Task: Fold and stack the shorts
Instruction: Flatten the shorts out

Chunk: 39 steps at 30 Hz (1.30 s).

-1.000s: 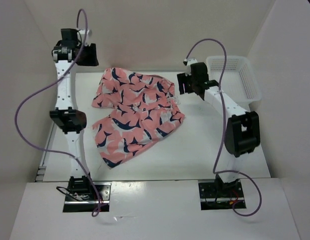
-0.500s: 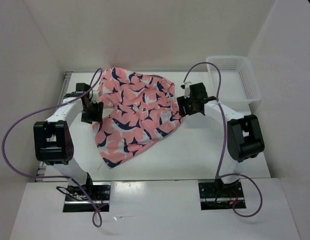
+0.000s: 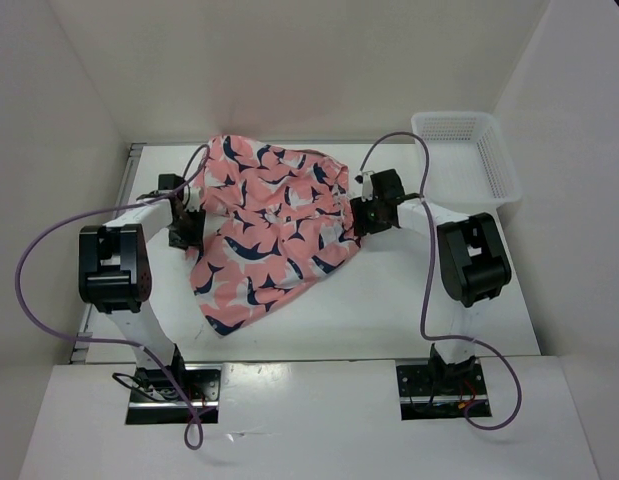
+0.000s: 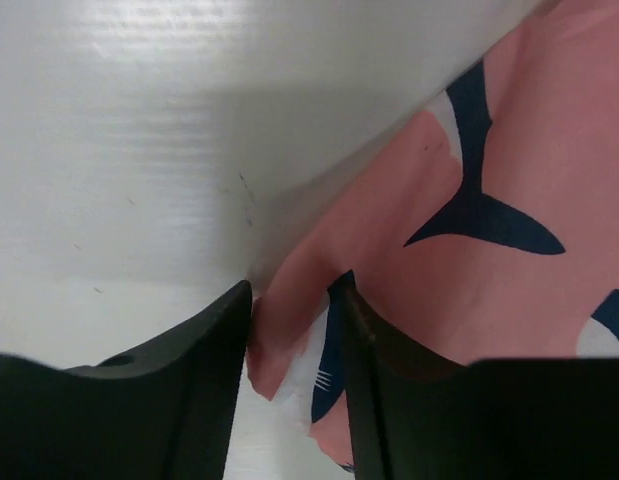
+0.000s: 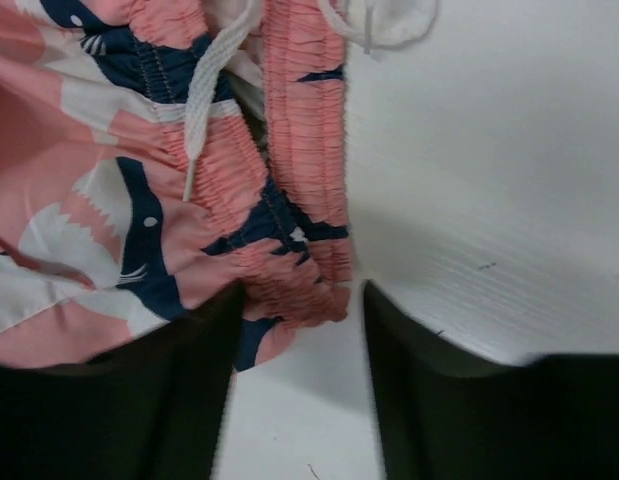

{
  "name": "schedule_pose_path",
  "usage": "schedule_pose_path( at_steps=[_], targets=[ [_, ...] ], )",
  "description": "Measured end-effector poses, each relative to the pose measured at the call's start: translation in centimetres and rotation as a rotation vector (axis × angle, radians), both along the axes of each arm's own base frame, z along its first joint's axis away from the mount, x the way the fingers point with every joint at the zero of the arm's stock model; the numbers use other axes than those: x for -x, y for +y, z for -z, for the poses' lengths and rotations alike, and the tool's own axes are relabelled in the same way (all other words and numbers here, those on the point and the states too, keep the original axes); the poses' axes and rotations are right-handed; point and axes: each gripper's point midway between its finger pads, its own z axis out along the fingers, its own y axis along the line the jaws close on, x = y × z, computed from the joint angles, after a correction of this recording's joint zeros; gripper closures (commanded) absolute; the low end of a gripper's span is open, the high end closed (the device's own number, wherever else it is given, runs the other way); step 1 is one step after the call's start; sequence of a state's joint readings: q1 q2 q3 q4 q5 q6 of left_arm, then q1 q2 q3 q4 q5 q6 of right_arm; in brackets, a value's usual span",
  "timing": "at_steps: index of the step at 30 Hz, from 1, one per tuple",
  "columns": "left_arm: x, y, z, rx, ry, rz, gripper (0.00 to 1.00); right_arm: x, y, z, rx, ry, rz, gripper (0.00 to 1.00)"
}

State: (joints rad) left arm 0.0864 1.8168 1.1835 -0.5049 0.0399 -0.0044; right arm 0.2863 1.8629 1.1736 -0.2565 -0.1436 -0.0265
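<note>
On the white table [image 3: 409,300], between the two grippers, the shorts [image 3: 274,225] lie spread in a loose, rumpled heap, salmon pink with navy and white whale shapes. They are not yet folded. They fill the space from one gripper to the other, and one leg trails toward the arm bases.

A white plastic basket [image 3: 454,116] stands beyond the right gripper [image 3: 361,215] and off to its right, well apart from the cloth and holding nothing that can be seen.

Both arms are bent low, so the grippers meet the cloth at table level from opposite sides. This looks like a way to take two edges at once and lift or spread the cloth flat for a first fold.

The left gripper [image 3: 184,228] is at the left edge of the cloth. In its wrist view, a fold of hem fills the narrow gap between the fingers [image 4: 214,370]. Whether they are pressing it cannot be told.

In the right wrist view, the fingers [image 5: 419,400] stand apart. The corner of the gathered waistband [image 5: 304,170] sits between them on the left side, with bare table on the right. A white drawstring [image 5: 214,80] lies just ahead.
</note>
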Motion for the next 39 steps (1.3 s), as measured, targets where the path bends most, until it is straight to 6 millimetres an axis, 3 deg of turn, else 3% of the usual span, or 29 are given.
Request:
schedule_pose_path(
  at_steps=[2, 3, 6, 9, 12, 14, 17, 19, 21, 22, 26, 30, 34, 36, 39],
  targets=[
    [0.9, -0.2, 0.7, 0.012, 0.035, 0.004, 0.66, -0.1, 0.4, 0.2, -0.008, 0.003, -0.008, 0.67],
    [1.3, -0.3, 0.9, 0.016, 0.051, 0.005, 0.79, 0.0, 0.7, 0.2, -0.011, 0.006, -0.012, 0.81],
    [1.3, -0.7, 1.0, 0.035, 0.065, 0.010, 0.90, 0.2, 1.3, 0.3, -0.016, 0.010, -0.025, 1.00],
    [1.0, -0.7, 1.0, 0.039, 0.076, 0.010, 0.93, 0.3, 1.1, 0.3, -0.004, 0.002, -0.028, 1.00],
    [-0.5, 0.0, 0.8, 0.008, 0.060, 0.002, 0.94, 1.8, 0.1, 0.2, 0.026, 0.001, -0.042, 1.00],
    [-2.8, 0.6, 0.4, -0.018, 0.028, -0.007, 0.94, 3.7, -0.9, 0.0, 0.048, 0.013, -0.062, 1.00],
    [-7.9, 1.6, -1.2, -0.054, -0.071, -0.021, 0.92, 7.2, -2.3, 0.0, 0.083, 0.040, -0.111, 1.00],
    [-10.2, 1.9, -2.4, -0.066, -0.126, -0.027, 0.79, 8.7, -2.8, -0.1, 0.096, 0.053, -0.134, 1.00],
    [-11.5, 1.7, -3.1, -0.081, -0.162, -0.018, 0.62, 9.0, -2.8, -0.5, 0.096, 0.049, -0.151, 0.88],
    [-11.9, 1.6, -3.4, -0.088, -0.173, -0.017, 0.51, 9.0, -2.8, -0.7, 0.096, 0.042, -0.160, 0.72],
    [-11.9, 0.8, -3.7, -0.102, -0.180, -0.002, 0.39, 9.3, -2.6, -0.8, 0.090, 0.051, -0.188, 0.51],
    [-8.0, 0.1, -5.3, -0.106, -0.170, 0.009, 0.39, 9.3, -2.6, -1.1, 0.099, 0.041, -0.230, 0.45],
    [-0.5, -1.1, -9.6, -0.135, -0.221, 0.032, 0.41, 8.9, -3.0, -1.9, 0.150, -0.005, -0.306, 0.44],
    [3.3, -3.0, -10.7, -0.142, -0.244, 0.089, 0.41, 8.2, -3.3, -2.7, 0.196, -0.049, -0.361, 0.42],
    [8.2, -5.9, -8.7, -0.160, -0.227, 0.210, 0.39, 7.1, -3.4, -4.4, 0.260, -0.120, -0.462, 0.39]
  ],
)
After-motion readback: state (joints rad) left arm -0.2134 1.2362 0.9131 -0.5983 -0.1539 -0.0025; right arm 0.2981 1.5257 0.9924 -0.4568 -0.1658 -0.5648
